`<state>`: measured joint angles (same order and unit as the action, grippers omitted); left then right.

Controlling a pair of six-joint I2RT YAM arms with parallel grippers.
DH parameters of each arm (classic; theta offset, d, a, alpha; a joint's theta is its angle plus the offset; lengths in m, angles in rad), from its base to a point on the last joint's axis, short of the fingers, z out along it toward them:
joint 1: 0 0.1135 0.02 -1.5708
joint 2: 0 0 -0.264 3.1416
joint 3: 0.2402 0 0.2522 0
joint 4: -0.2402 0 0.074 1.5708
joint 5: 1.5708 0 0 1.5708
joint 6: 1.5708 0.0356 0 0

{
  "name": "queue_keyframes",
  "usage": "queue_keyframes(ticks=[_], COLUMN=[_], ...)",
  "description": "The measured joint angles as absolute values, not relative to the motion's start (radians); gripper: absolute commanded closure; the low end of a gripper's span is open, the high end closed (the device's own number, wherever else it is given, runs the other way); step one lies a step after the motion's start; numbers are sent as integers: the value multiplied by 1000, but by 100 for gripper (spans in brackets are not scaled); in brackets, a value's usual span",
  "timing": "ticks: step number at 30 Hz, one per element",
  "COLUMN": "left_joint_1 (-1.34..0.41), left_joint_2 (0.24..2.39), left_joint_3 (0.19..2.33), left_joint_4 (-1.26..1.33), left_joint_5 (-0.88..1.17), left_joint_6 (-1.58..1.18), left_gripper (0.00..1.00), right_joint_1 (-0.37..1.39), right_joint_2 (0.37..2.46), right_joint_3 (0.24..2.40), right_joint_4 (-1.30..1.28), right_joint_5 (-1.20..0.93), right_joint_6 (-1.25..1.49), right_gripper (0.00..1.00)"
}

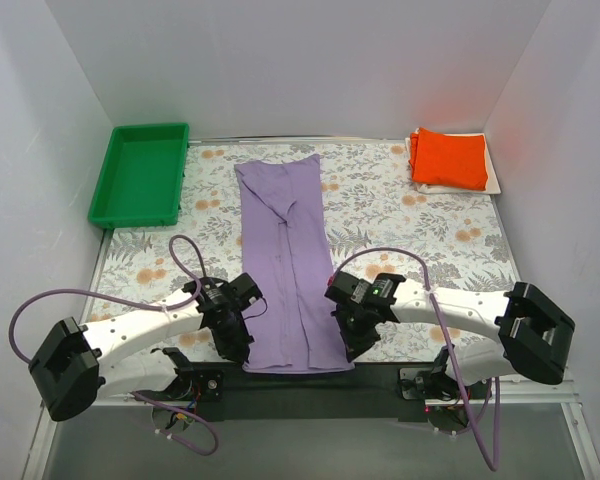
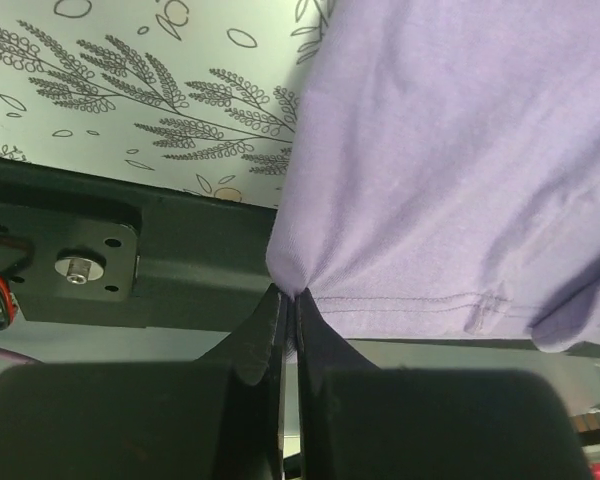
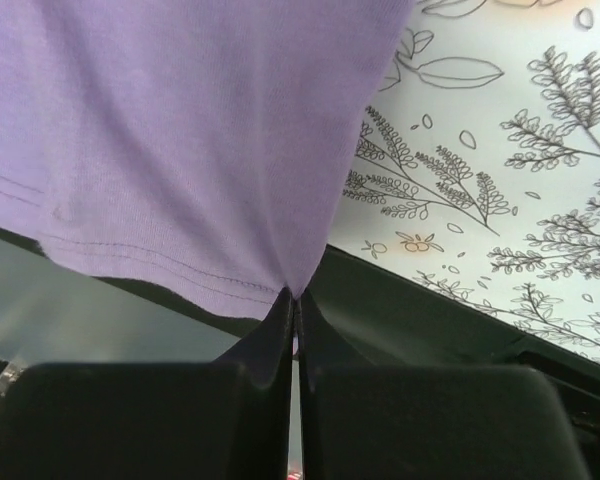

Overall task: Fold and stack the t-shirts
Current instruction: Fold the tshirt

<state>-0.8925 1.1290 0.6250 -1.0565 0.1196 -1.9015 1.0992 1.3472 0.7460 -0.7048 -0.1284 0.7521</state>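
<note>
A lavender t-shirt (image 1: 285, 265) lies folded into a long strip down the middle of the flowered cloth, its hem at the near edge. My left gripper (image 1: 238, 352) is shut on the hem's near left corner (image 2: 290, 280), the cloth pinched between its tips (image 2: 290, 298). At the near right corner (image 3: 300, 280), my right gripper (image 1: 348, 348) is likewise shut on the hem, seen in the right wrist view (image 3: 294, 298). A folded orange t-shirt (image 1: 449, 158) rests on a whitish folded one (image 1: 493, 178) at the far right corner.
A green plastic tray (image 1: 140, 175) stands at the far left corner. The flowered table cover (image 1: 410, 230) ends at a black base bar (image 1: 310, 385) along the near edge. White walls close in the sides and back.
</note>
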Motion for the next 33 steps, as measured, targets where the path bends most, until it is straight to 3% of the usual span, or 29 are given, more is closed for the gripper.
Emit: queue_keyframes(ticks=[5, 10, 20, 33], left_joint_1=[-849, -645, -480, -426], left_joint_2=[1148, 1246, 1437, 1554], left_joint_3=[691, 865, 1065, 1060], left_joint_4=[-1087, -1074, -813, -504], left_joint_5=[97, -12, -229, -291], left_joint_6=[-1868, -1748, -1498, -1330], left_gripper=[97, 97, 97, 97], right_joint_1=[1000, 829, 707, 666], right_joint_2=[1375, 1460, 1699, 1851], right_joint_3=[863, 1092, 1479, 1557], right_joint_4=[-780, -817, -800, -665], right_joint_5=[-130, -78, 59, 121], right_joint_6=[674, 537, 290, 168], right_gripper=[99, 99, 99, 99])
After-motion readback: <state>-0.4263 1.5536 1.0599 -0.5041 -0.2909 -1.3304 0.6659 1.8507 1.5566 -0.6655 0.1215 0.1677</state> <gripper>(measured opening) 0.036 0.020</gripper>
